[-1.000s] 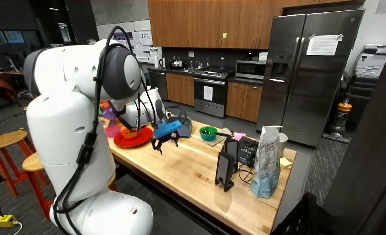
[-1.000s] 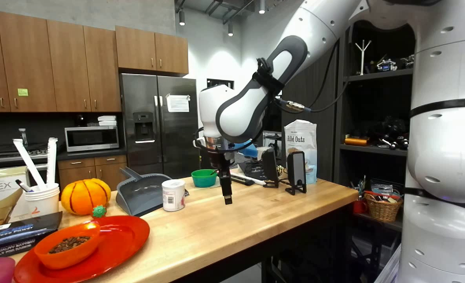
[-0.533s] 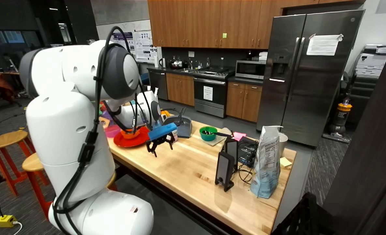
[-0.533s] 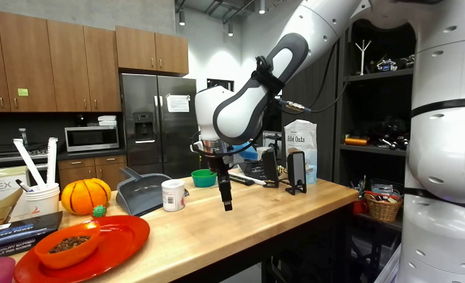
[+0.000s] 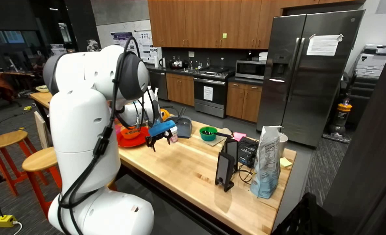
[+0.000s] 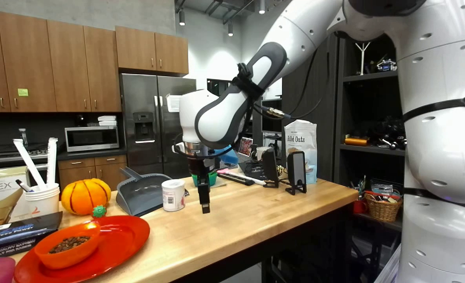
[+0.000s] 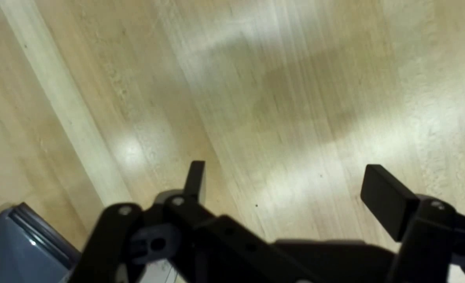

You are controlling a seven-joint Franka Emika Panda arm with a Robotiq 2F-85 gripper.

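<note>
Across lower part of wrist view, my gripper has fingers spread wide, grasping nothing, held above wooden tabletop; nearest thing, white canister, sits just left of my fingertips in an exterior view, gap showing between, upright, long axis vertical; dark grey dustpan just left of canister, partly behind it, touching or not I cannot tell; green bowl behind my gripper, partly hidden; farther out, at lower left of same view, orange bowl resting on red plate.

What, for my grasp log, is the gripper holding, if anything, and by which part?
Nothing: in the wrist view the gripper stands open, with tabletop showing between its fingers.
</note>
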